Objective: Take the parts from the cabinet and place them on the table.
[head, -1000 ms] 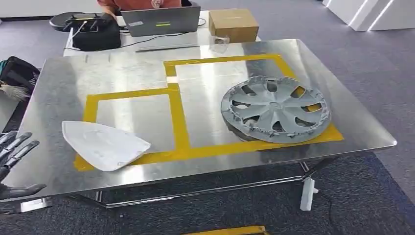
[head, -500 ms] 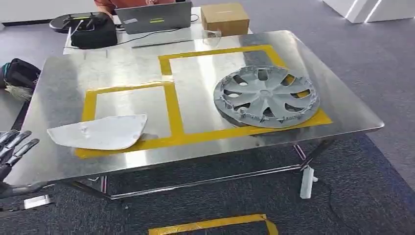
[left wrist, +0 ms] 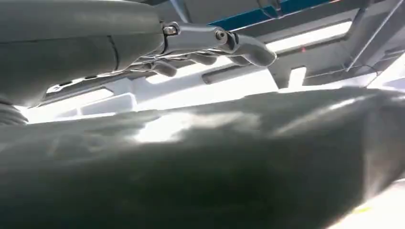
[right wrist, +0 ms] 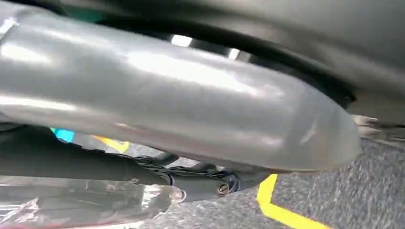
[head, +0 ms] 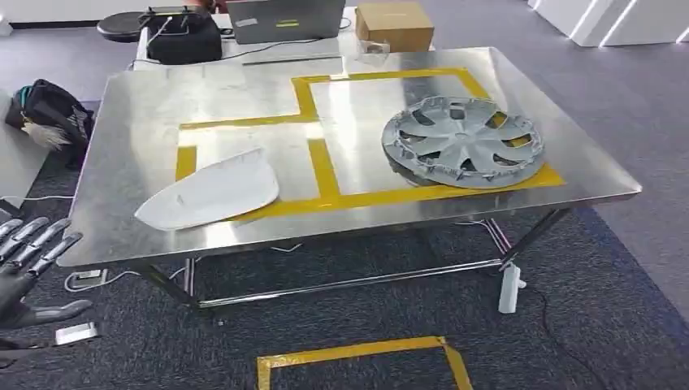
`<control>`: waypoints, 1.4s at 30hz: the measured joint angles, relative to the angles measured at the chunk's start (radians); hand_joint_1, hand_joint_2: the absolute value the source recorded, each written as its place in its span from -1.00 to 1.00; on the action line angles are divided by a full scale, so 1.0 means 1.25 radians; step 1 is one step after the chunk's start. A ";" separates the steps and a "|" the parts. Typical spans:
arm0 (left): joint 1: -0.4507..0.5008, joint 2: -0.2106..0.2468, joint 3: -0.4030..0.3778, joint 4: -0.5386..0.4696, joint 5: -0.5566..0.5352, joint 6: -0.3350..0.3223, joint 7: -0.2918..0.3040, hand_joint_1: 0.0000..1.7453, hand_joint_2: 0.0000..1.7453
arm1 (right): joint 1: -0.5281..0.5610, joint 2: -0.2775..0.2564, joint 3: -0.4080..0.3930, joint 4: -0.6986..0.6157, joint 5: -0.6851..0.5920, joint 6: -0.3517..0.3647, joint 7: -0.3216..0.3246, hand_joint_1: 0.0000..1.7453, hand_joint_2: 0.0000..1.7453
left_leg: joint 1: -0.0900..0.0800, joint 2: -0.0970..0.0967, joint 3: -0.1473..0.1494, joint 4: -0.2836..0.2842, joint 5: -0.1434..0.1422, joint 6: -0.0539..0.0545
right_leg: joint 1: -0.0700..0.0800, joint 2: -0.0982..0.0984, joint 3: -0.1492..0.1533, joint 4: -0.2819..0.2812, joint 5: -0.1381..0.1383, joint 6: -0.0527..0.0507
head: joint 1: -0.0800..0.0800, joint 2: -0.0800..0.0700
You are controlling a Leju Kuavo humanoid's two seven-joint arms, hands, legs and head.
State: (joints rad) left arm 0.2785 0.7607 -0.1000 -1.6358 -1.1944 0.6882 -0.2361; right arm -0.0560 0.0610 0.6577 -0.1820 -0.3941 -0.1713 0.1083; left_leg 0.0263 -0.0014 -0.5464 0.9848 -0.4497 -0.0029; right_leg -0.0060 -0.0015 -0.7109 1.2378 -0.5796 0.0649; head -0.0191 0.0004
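Shifting between the earlier frames and now: the whole scene, so the camera is moving, not the table's contents; the white panel alone is lying at a changed angle within its taped bay.

Item 1, steel table (head: 122, 162): standing ahead of the robot, carrying two yellow-taped bays.

Item 2, white panel (head: 210, 192): lying in the near-left bay, its long axis running from near-left to far-right, its near tip overhanging the tape toward the table's near edge.

Item 3, grey wheel cover (head: 463, 140): lying face down in the right bay, its near rim overlapping the yellow tape, well apart from the panel.

Item 4, left hand (head: 28, 272): hanging low at the near left, below the table edge, fingers spread and holding nothing. The left wrist view is showing fingers extended against bright ceiling lights.

Item 5, right hand: the right wrist view is showing blurred grey housing over carpet and yellow floor tape; its state cannot be told.

Judgement: both parts are already resting on the table, so the placing appears done or the robot is backing off. The panel is lying forward and right of the left hand, which is the nearer one to it.

Beyond the far edge: laptop (head: 284, 18), cardboard box (head: 393, 24), black bag (head: 182, 36).
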 joint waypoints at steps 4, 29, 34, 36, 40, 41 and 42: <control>-0.026 -0.003 -0.023 0.007 -0.021 -0.016 0.000 -1.00 -1.00 | 0.002 -0.004 -0.005 0.000 -0.004 0.009 -0.017 -1.00 -1.00 | -0.012 0.000 -0.053 0.001 0.041 0.003 | 0.007 0.000 0.056 0.027 0.047 -0.015 | 0.001 0.000; -0.101 -0.016 -0.116 0.062 -0.026 -0.023 0.012 -1.00 -1.00 | 0.010 -0.017 -0.008 0.003 0.000 0.004 -0.003 -1.00 -1.00 | -0.001 0.002 0.033 -0.006 -0.027 0.005 | 0.012 -0.001 0.010 -0.107 0.084 -0.009 | 0.001 0.000; -0.101 -0.020 -0.119 0.066 -0.032 -0.027 0.020 -1.00 -1.00 | 0.007 -0.017 -0.008 0.003 0.000 0.004 -0.003 -1.00 -1.00 | -0.007 0.001 -0.032 -0.005 0.021 0.006 | 0.012 -0.001 0.007 0.076 0.079 -0.012 | 0.005 0.000; -0.101 -0.022 -0.119 0.067 -0.033 -0.027 0.022 -1.00 -1.00 | 0.007 -0.017 -0.008 0.003 0.000 0.004 0.000 -1.00 -1.00 | -0.011 0.000 -0.052 -0.005 0.039 0.002 | 0.014 0.000 0.092 -0.025 0.112 -0.025 | 0.005 0.000; -0.103 -0.022 -0.119 0.067 -0.034 -0.027 0.022 -1.00 -1.00 | 0.005 -0.018 -0.007 0.003 0.000 0.005 0.001 -1.00 -1.00 | -0.012 0.001 -0.056 -0.004 0.063 -0.015 | 0.021 0.000 0.208 -0.213 0.035 -0.033 | 0.006 0.000; -0.104 -0.022 -0.119 0.067 -0.034 -0.027 0.022 -1.00 -1.00 | 0.006 -0.018 -0.007 0.003 0.000 0.005 -0.001 -1.00 -1.00 | -0.010 0.001 -0.056 -0.006 0.067 -0.021 | 0.022 0.000 0.206 -0.212 0.037 -0.039 | 0.004 0.000; -0.103 -0.022 -0.119 0.068 -0.034 -0.027 0.022 -1.00 -1.00 | 0.006 -0.018 -0.007 0.003 0.000 0.005 -0.001 -1.00 -1.00 | -0.009 0.001 -0.058 -0.005 0.069 -0.024 | 0.016 -0.002 0.203 -0.217 0.047 -0.048 | 0.006 0.000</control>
State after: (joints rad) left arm 0.1497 0.7328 -0.2483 -1.5511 -1.2371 0.6542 -0.2083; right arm -0.0481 0.0385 0.6485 -0.1785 -0.3941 -0.1652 0.1076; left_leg 0.0151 -0.0005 -0.6188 0.9790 -0.3634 -0.0334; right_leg 0.0139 -0.0035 -0.4568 0.9668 -0.5206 0.0049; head -0.0118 0.0004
